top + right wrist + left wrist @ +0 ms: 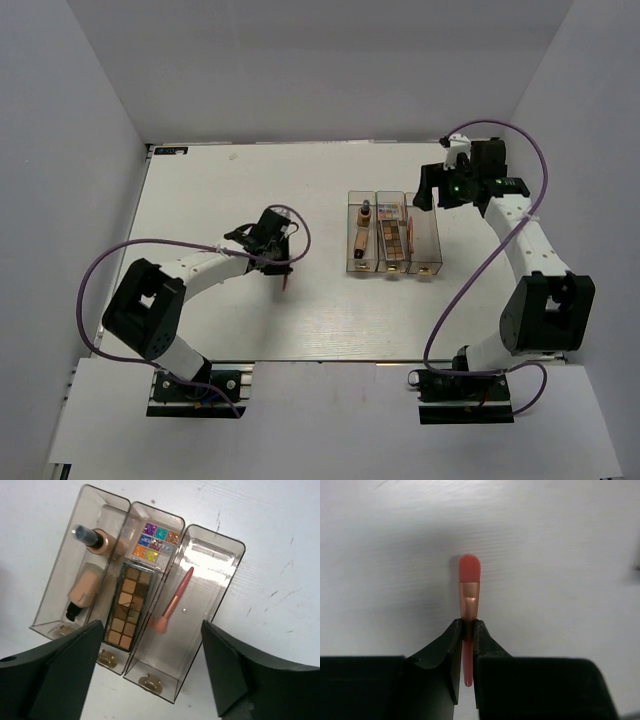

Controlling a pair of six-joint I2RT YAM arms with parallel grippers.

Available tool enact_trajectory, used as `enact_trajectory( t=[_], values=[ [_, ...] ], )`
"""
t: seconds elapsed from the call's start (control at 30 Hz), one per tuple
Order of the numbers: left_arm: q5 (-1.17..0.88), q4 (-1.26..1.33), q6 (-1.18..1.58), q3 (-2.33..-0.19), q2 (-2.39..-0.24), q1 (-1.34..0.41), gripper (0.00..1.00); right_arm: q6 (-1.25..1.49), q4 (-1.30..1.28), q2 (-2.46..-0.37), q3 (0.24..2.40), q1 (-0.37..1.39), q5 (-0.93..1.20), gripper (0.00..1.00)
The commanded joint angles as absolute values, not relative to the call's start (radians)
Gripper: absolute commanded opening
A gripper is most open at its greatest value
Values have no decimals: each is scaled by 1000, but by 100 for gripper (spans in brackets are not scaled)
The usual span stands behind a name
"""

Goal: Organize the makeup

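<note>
My left gripper [466,625] is shut on a thin salmon-pink stick [468,587] with a copper collar, whose rounded tip points away over the white table. From above, this gripper [275,252] sits left of the boxes with the stick [287,282] poking out. My right gripper [151,623] hangs open above three clear boxes. The left box [65,565] holds two tan bottles [86,589]. A brown palette [127,607] and a glittery palette [155,542] lie in the middle box. Another pink stick [175,600] lies in the right box [220,580].
The three clear boxes [393,236] with gold clasps stand side by side right of the table's centre. White walls close in the table [220,190] on the left, back and right. The right arm [530,250] curves along the right edge.
</note>
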State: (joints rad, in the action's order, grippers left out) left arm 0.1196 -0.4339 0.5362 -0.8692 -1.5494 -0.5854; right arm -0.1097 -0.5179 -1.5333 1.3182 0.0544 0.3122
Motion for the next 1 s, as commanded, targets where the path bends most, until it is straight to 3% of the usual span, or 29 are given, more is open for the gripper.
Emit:
enact_trajectory(
  t=[0.0,0.03,0.07,0.17,0.37,0.63,0.97],
  values=[
    [-122,-295,492,-995,-1505,-606,6,-144,-422,-1462,1276,41,377,82],
    [-203,-275,491,-1018,-1515,-606,4,-138,-417,-1457,1273,37,371,73],
    [-243,-255,495,-1069,-1526,-618,4,-124,-414,-1457,1267,35,364,46],
    [-363,-169,525,-1165,-1583,-658,2,-107,-405,-1448,1250,23,339,0],
    [-509,73,655,-1299,-1771,-739,1,-89,-351,-1399,1195,11,293,0],
    [-551,184,736,-1638,-2049,-831,0,-60,-316,-1348,1160,-31,255,0],
    [-330,216,841,-1738,-2204,-873,0,-28,-282,-1289,1106,-71,247,0]
  ],
)
